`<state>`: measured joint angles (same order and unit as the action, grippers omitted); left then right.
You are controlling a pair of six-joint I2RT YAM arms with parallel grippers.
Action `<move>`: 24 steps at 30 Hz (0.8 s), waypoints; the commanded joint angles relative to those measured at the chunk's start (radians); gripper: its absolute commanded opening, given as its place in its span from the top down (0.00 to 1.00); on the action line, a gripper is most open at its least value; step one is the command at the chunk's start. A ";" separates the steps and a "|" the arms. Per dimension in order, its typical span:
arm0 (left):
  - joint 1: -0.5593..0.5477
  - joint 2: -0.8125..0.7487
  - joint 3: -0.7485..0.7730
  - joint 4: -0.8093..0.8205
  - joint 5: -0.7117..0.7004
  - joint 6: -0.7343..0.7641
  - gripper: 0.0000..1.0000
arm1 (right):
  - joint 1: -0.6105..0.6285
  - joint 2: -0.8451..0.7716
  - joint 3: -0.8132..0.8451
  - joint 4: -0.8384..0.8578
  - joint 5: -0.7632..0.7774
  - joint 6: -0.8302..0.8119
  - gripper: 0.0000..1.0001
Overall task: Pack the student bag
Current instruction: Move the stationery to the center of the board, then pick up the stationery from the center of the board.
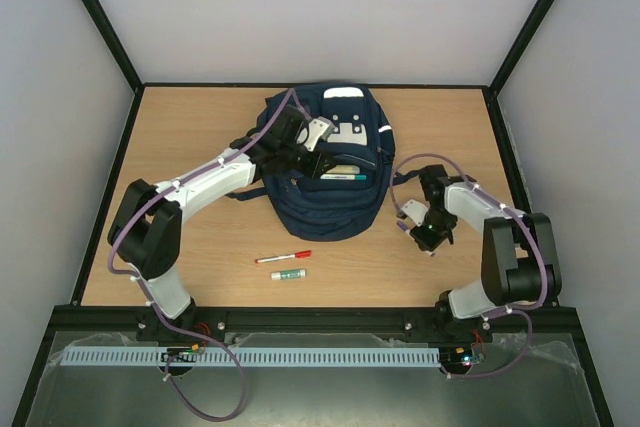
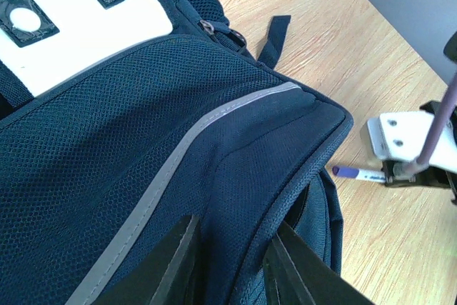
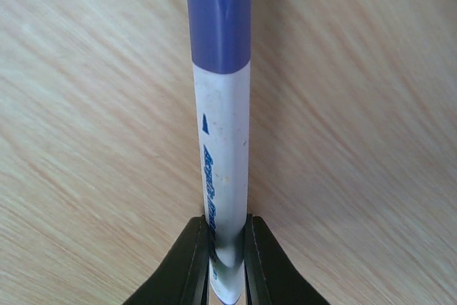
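Note:
The student bag (image 1: 325,197), navy with white patches, lies in the middle of the table with its front pocket held open. In the pocket I see a book and a teal pen (image 1: 348,175). My left gripper (image 2: 235,230) is shut on the pocket's fabric edge and holds it up. To the right of the bag, low over the table, my right gripper (image 3: 227,230) is shut on a white marker with a purple cap (image 3: 221,141). The left wrist view also shows this marker (image 2: 357,173), beside the bag's corner.
A red pen (image 1: 283,258) and a small green-and-white stick (image 1: 288,275) lie on the wood in front of the bag, between the two arm bases. Black frame rails (image 1: 110,182) border the table on both sides.

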<state>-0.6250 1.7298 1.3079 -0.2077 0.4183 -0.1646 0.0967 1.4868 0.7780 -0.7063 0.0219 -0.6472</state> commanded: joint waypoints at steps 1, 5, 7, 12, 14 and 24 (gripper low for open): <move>-0.003 0.002 0.034 0.041 0.034 -0.012 0.74 | 0.077 -0.037 -0.053 -0.017 0.053 -0.002 0.93; -0.005 0.002 0.034 0.041 0.036 -0.013 0.74 | 0.104 -0.044 -0.072 0.000 0.095 -0.006 0.92; -0.004 0.004 0.036 0.041 0.037 -0.015 0.74 | 0.104 -0.043 -0.078 0.006 0.105 -0.006 0.84; -0.004 0.005 0.036 0.041 0.037 -0.014 0.73 | 0.104 -0.063 -0.101 0.030 0.099 0.002 0.72; -0.004 0.006 0.036 0.041 0.038 -0.016 0.73 | 0.106 -0.063 -0.106 0.047 0.088 0.020 0.73; -0.005 0.011 0.036 0.041 0.038 -0.017 0.73 | 0.132 -0.035 -0.111 0.087 0.039 0.083 0.89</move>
<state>-0.6250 1.7313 1.3079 -0.2077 0.4202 -0.1658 0.2184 1.4231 0.6968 -0.6495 0.0994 -0.6003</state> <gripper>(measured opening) 0.265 0.147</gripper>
